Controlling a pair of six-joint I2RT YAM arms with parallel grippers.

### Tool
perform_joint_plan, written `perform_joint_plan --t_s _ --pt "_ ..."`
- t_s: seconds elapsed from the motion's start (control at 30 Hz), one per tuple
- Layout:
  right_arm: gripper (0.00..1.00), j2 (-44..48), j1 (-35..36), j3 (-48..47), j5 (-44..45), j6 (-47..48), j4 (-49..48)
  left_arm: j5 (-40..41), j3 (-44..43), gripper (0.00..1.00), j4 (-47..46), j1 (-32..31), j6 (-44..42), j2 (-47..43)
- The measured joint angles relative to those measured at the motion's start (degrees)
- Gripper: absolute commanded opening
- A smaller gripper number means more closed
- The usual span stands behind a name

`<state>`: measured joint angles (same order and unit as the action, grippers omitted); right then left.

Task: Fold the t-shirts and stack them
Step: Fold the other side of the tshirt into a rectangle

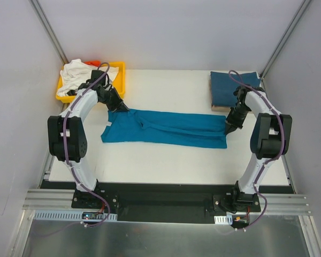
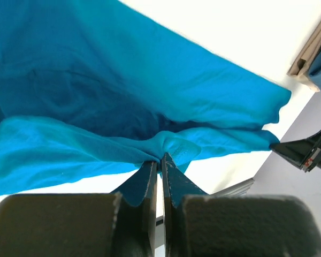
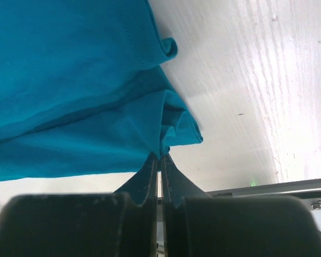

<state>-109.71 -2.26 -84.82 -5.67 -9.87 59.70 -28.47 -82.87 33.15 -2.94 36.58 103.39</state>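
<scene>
A teal-blue t-shirt [image 1: 166,128] is stretched lengthwise across the middle of the white table. My left gripper [image 1: 121,108] is shut on its upper left edge; the wrist view shows the jaws pinching a fold of teal cloth [image 2: 174,147]. My right gripper [image 1: 228,126] is shut on its right end, with cloth [image 3: 171,134] bunched at the jaw tips. A darker blue t-shirt [image 1: 231,88] lies folded at the back right. A white t-shirt [image 1: 80,75] with dark marks is crumpled in the yellow tray [image 1: 119,80].
The yellow tray stands at the back left corner, something orange [image 1: 94,63] in it behind the white shirt. The folded dark shirt rests on a folded tan cloth [image 1: 218,107]. Grey walls close in left, right and behind. The arms' mounting rail [image 1: 160,202] runs along the near edge.
</scene>
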Motion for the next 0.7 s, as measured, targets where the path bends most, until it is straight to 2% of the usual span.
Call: perform_joint_plan --t_s 0.1,0.13,0.2,0.27,0.3,0.37,0.4,0.43,0.5,0.53,0.7 --pt "0.05 0.1 -0.5 0.6 0.5 -0.5 0.0 0.0 -1.1 0.0 -0.3 0.0 0.0 2.2" --pt "0.09 0.1 -0.7 0.6 0.5 -0.7 -0.1 0.0 -1.4 0.0 -0.4 0.0 0.0 3.1" --pt "0.12 0.1 -1.0 0.6 0.6 -1.1 -0.5 0.0 -2.1 0.17 -0.5 -0.1 -0.1 4.8" --pt "0.18 0.1 -1.0 0.5 0.8 -1.5 -0.9 0.1 -3.1 0.24 -0.5 -0.1 -0.4 6.8" --pt "0.23 0.0 -1.1 0.2 0.9 -1.7 -0.9 0.1 -3.8 0.4 -0.5 -0.2 -0.4 7.8" --pt "0.44 -0.1 -1.1 -1.1 1.4 -1.9 -0.9 0.1 -5.7 0.59 -0.5 -0.5 -0.8 9.9" --pt "0.56 -0.1 -1.1 -1.9 1.7 -2.1 -1.0 0.1 -6.7 0.82 -0.7 -0.5 -1.0 10.7" --pt "0.72 -0.1 -1.1 -2.6 2.0 -2.3 -1.1 0.1 -7.6 0.96 -1.0 -0.5 -1.2 11.3" --pt "0.85 -0.1 -1.1 -4.0 2.8 -2.5 -1.4 0.1 -8.4 0.99 -1.3 -0.5 -1.6 11.7" --pt "0.96 0.0 -1.1 -4.3 3.4 -2.3 -1.7 0.1 -8.6 0.99 -1.3 -0.5 -1.4 11.7" --pt "0.96 3.4 -0.2 -3.1 7.0 -0.9 -3.1 1.0 -5.2 0.99 -2.3 -0.5 -1.7 8.4"
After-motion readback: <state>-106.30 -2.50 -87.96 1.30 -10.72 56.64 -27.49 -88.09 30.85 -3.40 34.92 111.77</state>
